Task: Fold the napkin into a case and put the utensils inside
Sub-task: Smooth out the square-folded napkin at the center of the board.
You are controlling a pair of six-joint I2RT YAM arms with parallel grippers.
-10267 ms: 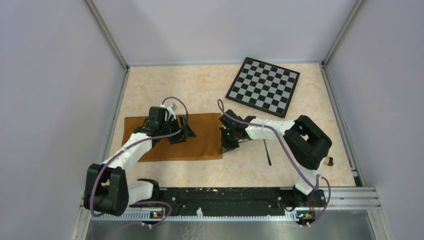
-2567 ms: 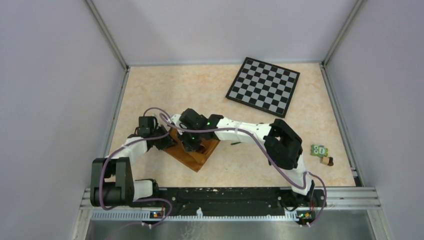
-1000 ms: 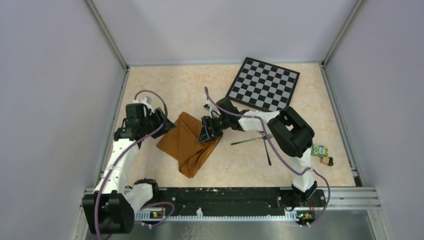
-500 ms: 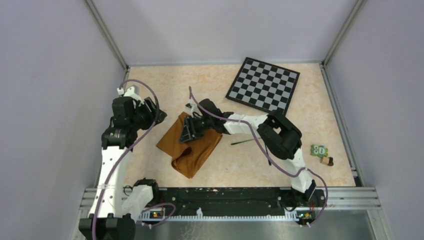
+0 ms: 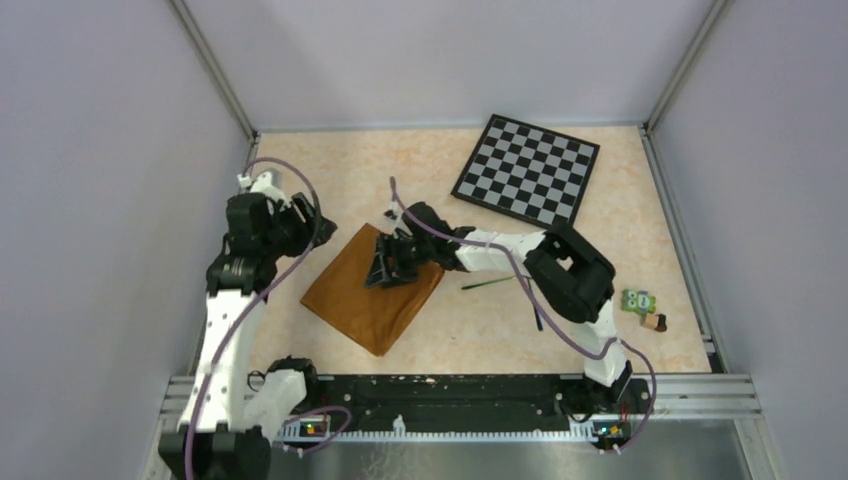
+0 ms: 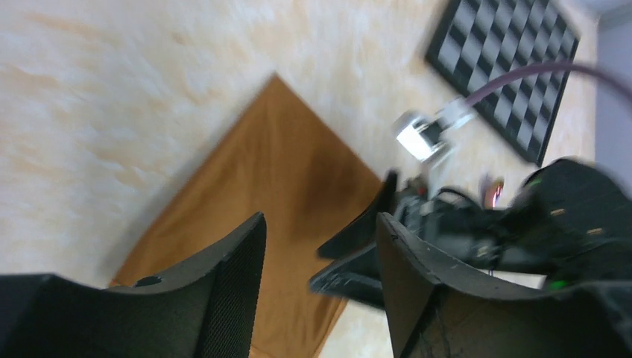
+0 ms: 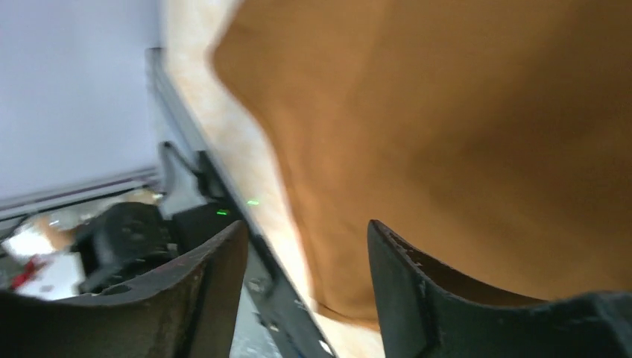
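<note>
Two sets of fingers, both mine, both spread and holding nothing. From above, the napkin (image 5: 355, 300) lies folded flat like a diamond on the table (image 5: 330, 170), nearer its left front part. My right gripper (image 5: 385, 270) is low over the cloth's far right edge, and my left gripper (image 5: 308, 222) hangs off its far left side. The utensils (image 5: 489, 283) lie to the right of the cloth, apart from it, and the checkered board (image 5: 527, 172) sits toward the far right corner. My left wrist camera shows my left gripper (image 6: 320, 224) parted above the napkin (image 6: 276, 164), blurred. My right wrist camera shows my right gripper (image 7: 305, 231) apart, with the napkin (image 7: 447, 112) beyond it.
</note>
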